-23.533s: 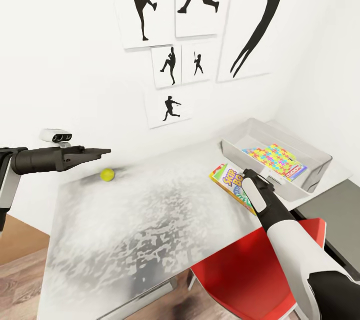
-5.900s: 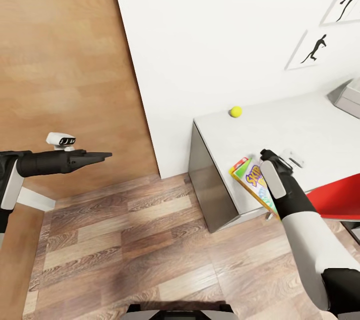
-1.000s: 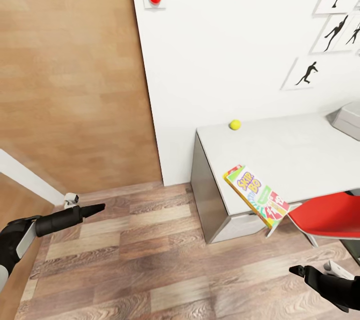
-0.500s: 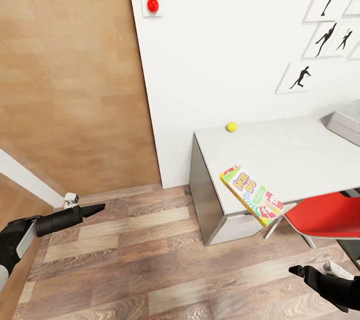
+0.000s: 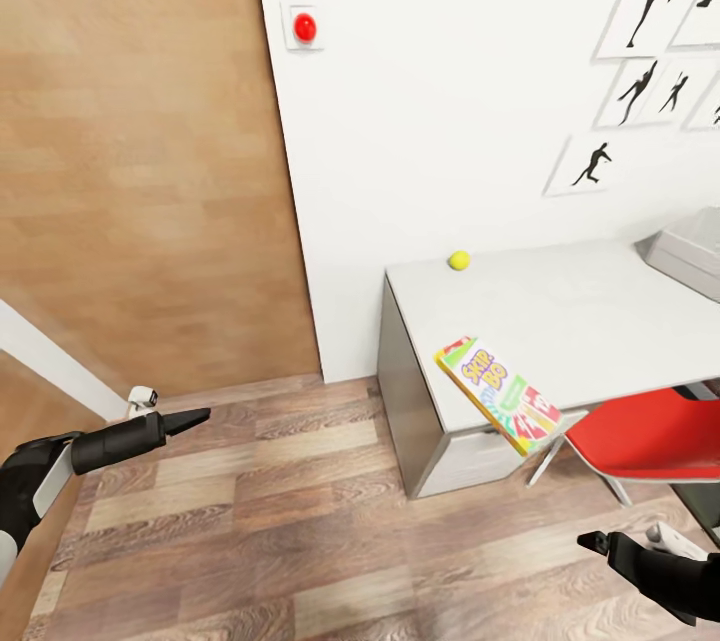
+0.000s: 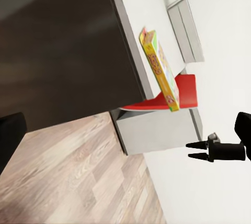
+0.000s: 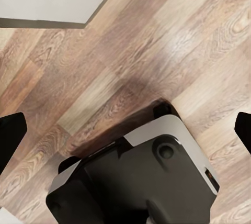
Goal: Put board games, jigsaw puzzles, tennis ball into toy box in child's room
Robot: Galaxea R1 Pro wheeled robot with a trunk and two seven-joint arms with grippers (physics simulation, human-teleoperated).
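The Skip-Bo box [image 5: 498, 394] lies flat on the table [image 5: 590, 311], hanging over its front edge — long axis slanting from the table's corner toward the red chair [image 5: 655, 434]. It sits well above and ahead of the right gripper [image 5: 590, 543], far from the left gripper [image 5: 197, 415]. The tennis ball [image 5: 459, 260] rests near the wall. Right jaws stand apart; left fingers stand apart too, empty.

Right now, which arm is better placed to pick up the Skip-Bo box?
Probably right. The Skip-Bo box overhangs the table edge on the robot's right side, nearer the right hand. The left hand is farther off, over the floor.
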